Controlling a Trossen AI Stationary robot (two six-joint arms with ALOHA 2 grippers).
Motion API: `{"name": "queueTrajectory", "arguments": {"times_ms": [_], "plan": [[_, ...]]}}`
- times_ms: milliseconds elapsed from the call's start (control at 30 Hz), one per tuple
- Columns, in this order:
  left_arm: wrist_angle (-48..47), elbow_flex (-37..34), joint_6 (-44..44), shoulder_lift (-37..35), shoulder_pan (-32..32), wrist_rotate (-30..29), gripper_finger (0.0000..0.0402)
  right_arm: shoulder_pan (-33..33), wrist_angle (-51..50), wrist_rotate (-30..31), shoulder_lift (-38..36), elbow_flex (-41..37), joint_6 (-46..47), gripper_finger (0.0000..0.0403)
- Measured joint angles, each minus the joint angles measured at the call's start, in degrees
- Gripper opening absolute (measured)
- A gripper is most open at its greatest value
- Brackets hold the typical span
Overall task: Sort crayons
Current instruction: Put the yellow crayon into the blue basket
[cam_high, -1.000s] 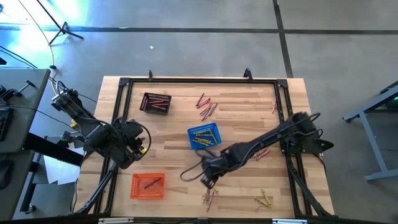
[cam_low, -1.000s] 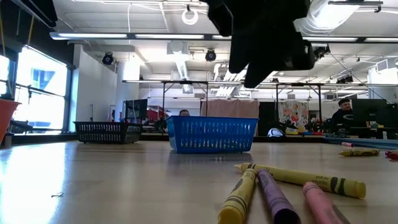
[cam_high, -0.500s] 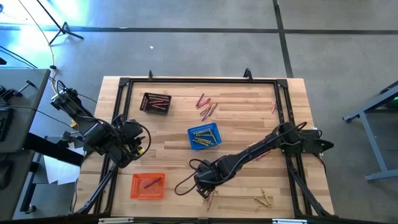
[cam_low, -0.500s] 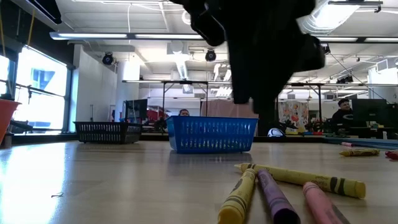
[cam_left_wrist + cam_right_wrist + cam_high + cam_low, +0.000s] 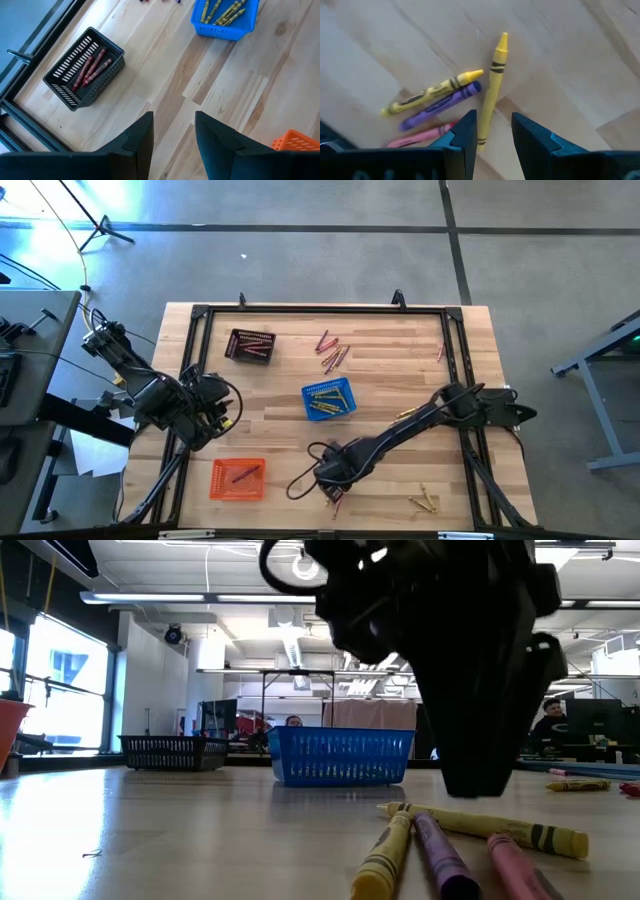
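A cluster of loose crayons [image 5: 335, 498] lies near the table's front edge: two yellow ones [image 5: 492, 85] [image 5: 432, 92], a purple one [image 5: 442, 104] and a pink one [image 5: 420, 136]. My right gripper [image 5: 333, 477] is open just above them, pointing down. Its fingers stand on either side of the longer yellow crayon's blunt end [image 5: 482, 142] without touching it. In the low view the right gripper [image 5: 475, 780] hangs close over the crayons [image 5: 480, 825]. My left gripper [image 5: 173, 140] is open and empty, waiting at the table's left side [image 5: 200, 415].
A black basket [image 5: 250, 345] with red crayons stands far left, a blue basket [image 5: 328, 400] with yellow crayons mid-table, an orange basket [image 5: 238, 478] near left. More loose crayons lie at the far middle [image 5: 332, 350], far right [image 5: 439, 353] and near right [image 5: 425, 502].
My right gripper has moved toward the table's near edge and down, from in front of the blue basket to just above the front cluster of crayons. The crayons have not moved.
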Motion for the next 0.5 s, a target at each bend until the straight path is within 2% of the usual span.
{"name": "queueTrajectory", "arguments": {"times_ms": [300,367,500], "plan": [[-0.12,0.0,0.37,0.0,0.02,-0.64,0.0129,0.07,-1.32,0.99,1.52,0.01,0.18,0.0102],[-0.12,0.0,0.41,0.0,0.02,-1.18,0.0129,0.02,-2.16,1.09,1.52,0.04,0.41,0.0083],[-0.12,0.0,0.43,0.0,0.02,-1.68,0.0129,-0.22,-2.86,-0.22,1.52,0.07,0.07,0.0016]]}}
